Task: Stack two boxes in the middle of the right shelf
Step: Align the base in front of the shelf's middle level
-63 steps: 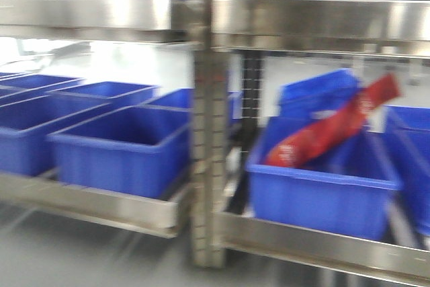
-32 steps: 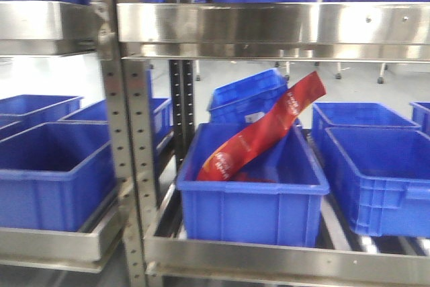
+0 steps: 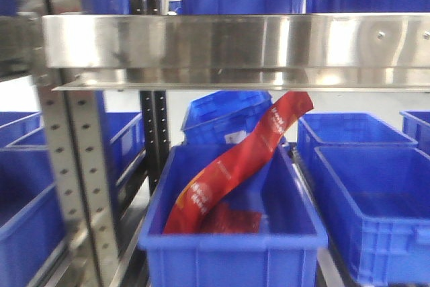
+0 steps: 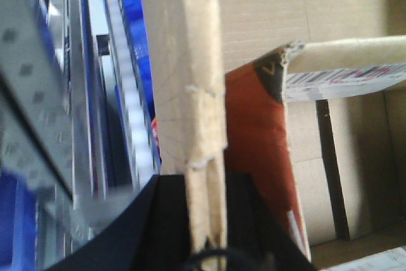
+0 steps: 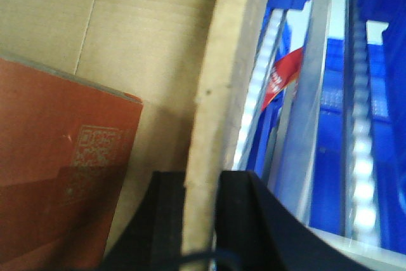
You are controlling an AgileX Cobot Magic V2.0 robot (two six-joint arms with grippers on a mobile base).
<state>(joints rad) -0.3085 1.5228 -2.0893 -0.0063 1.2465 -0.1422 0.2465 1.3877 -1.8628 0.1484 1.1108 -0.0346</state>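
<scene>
Cardboard box (image 4: 190, 61), plain brown and corrugated, is gripped by two walls, one in each hand, close beside the steel rack.

Left wrist view: blurred rack rails (image 4: 82, 93) and blue bins (image 4: 16, 220) fill the left side. Next to them the box wall stands edge-on. The left hand (image 4: 206, 214) is closed on this wall, with one black finger (image 4: 162, 220) outside and the other inside, both pressed to the cardboard. To the right, inside the box, an orange-red pack (image 4: 254, 157) leans against the wall. A cardboard strip (image 4: 355, 49) with a barcode label crosses above the pack.

Front view: a grey perforated upright (image 3: 74, 166) stands at the left. The stainless-steel shelf (image 3: 235, 48) shows its broad shiny rim across the top. Below it, a blue bin (image 3: 228, 257) in the middle holds a long red packet (image 3: 242, 159) that leans up towards the right. More bins (image 3: 376, 186) sit further right.

Right wrist view: the orange-red pack (image 5: 57, 176), printed with a QR code, lies at the left inside the box. The box wall (image 5: 228, 80) rises edge-on in the middle. The right hand (image 5: 203, 220) is clamped on it, a black finger on each side. To the right are a steel shelf rim (image 5: 311, 93), the red packet (image 5: 282, 80) and blue bins (image 5: 380, 125).
</scene>
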